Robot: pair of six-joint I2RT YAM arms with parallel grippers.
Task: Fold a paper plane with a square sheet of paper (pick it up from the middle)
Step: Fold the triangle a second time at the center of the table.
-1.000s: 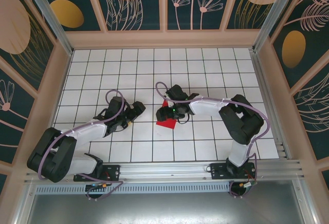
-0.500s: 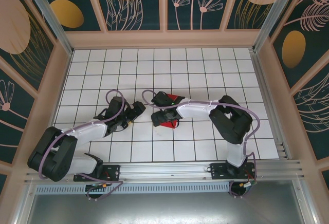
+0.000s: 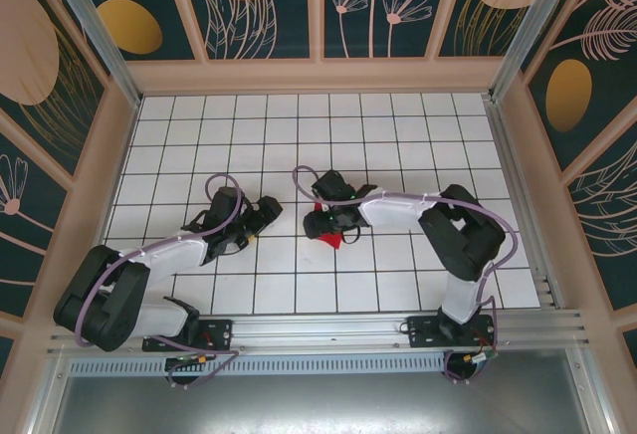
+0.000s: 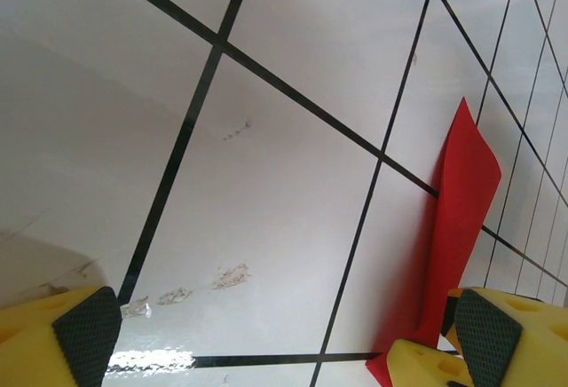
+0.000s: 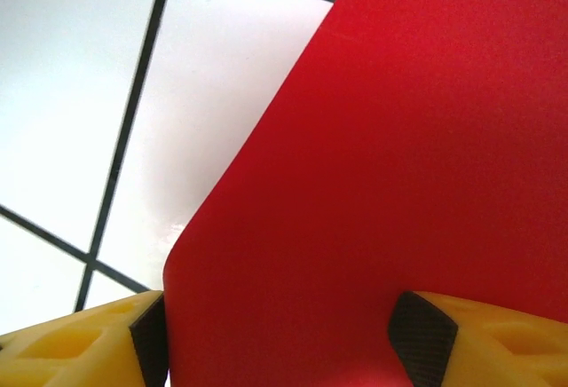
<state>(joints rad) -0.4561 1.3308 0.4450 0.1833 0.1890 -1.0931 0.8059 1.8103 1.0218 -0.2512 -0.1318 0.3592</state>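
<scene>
One red sheet (image 5: 399, 138) bowed between right gripper (image 5: 280, 329) pads, lower frame; grip unclear. Two grippers; left gripper (image 4: 284, 334) spread wide, sheet at lower right.

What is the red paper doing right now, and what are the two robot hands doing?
red paper: curved upward, not lying flat.
left hand: open, holding nothing, right beside the paper.
right hand: fingers apart with the paper between them; hard to tell if it is pinching it.
</scene>
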